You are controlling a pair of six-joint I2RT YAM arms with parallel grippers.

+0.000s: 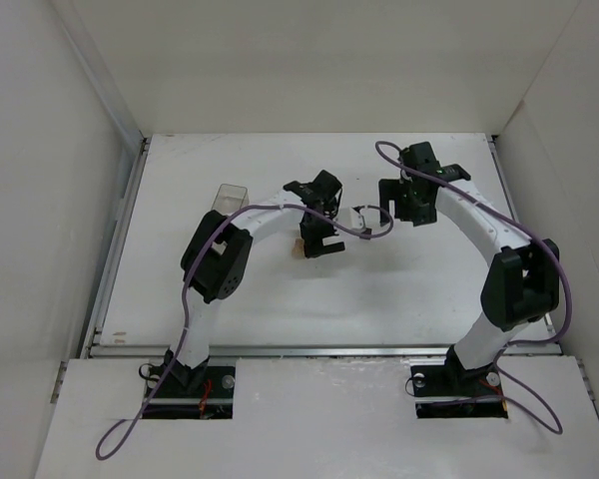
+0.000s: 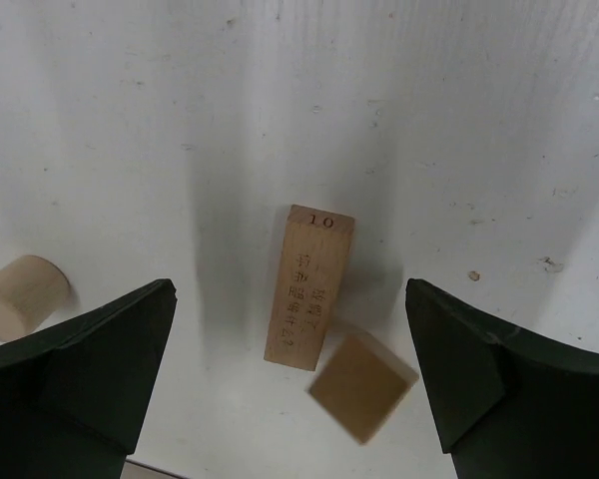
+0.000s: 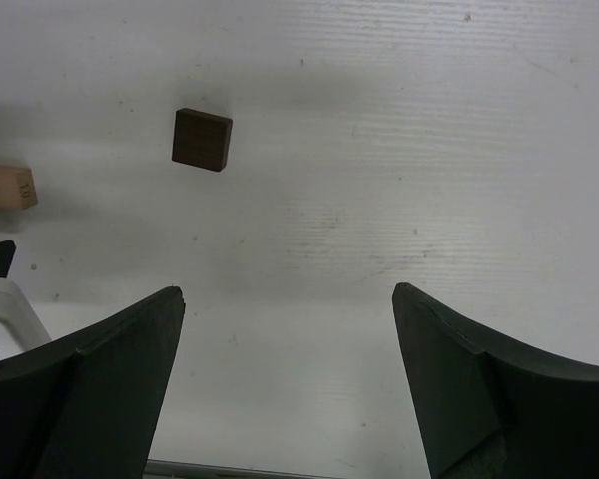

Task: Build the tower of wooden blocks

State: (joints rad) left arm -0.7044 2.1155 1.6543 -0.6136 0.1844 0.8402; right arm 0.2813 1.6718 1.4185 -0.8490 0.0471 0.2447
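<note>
Left claw (image 2: 290, 299): fully spread, nothing pinched; the tan oblong block (image 2: 309, 289) is seen between the jaws.
Right claw (image 3: 289, 294): spread, nothing pinched; the dark brown cube (image 3: 202, 139) lies ahead of it on the table (image 3: 429, 150), outside the jaws.
Tower: not yet stacked; the pieces are apart.
Risk 1: the square tan block (image 2: 362, 387), just beside the oblong block's end, could be caught in the same pinch.
Risk 2: the oblong block could be twisted if gripped off-centre.
</note>
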